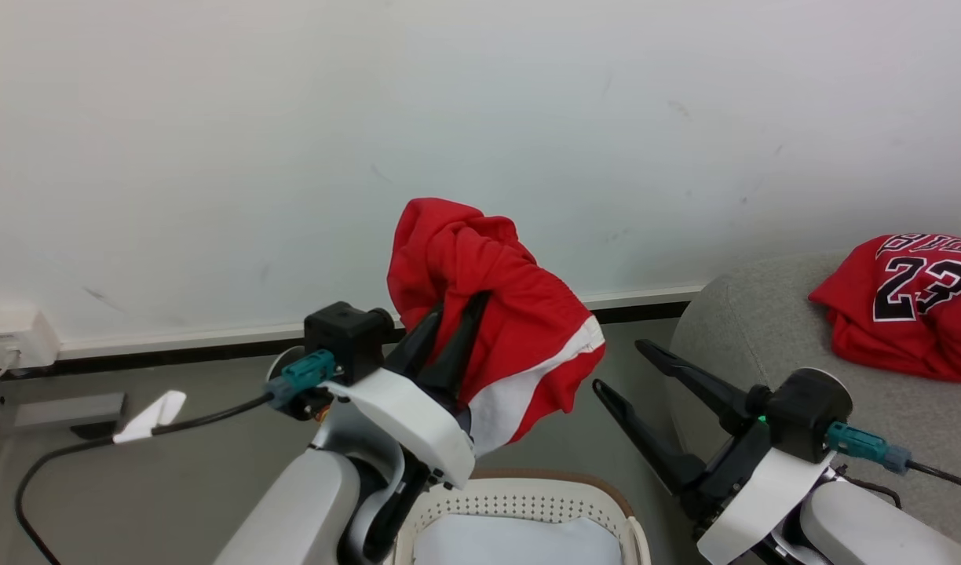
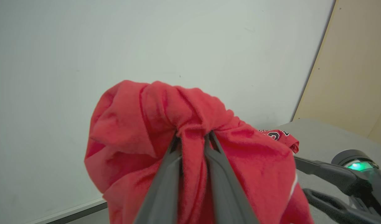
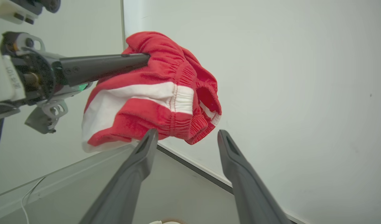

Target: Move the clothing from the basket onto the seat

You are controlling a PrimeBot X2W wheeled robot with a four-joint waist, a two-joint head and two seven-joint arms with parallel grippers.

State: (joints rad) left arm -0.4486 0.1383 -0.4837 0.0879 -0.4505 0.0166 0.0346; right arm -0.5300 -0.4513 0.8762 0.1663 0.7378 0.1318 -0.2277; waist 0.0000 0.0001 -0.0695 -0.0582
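Left gripper (image 1: 458,308) is pinched on a bunched fold of the red shorts (image 1: 528,322), which it holds in the air above the basket (image 1: 528,490), clear of the rim. We see flat white padding (image 1: 520,541) in the basket. The seat (image 1: 763,337) lies to the robot's right of the shorts and lower, with the jersey (image 1: 912,306) lying on it. Right gripper (image 1: 620,364) is spread and empty, sitting between the shorts and the seat's rounded edge. We judge the next move is a handover to the right gripper. The right arm is nearer the seat, but the left has the load. The cloth hangs on the seat side, white trim lowest.
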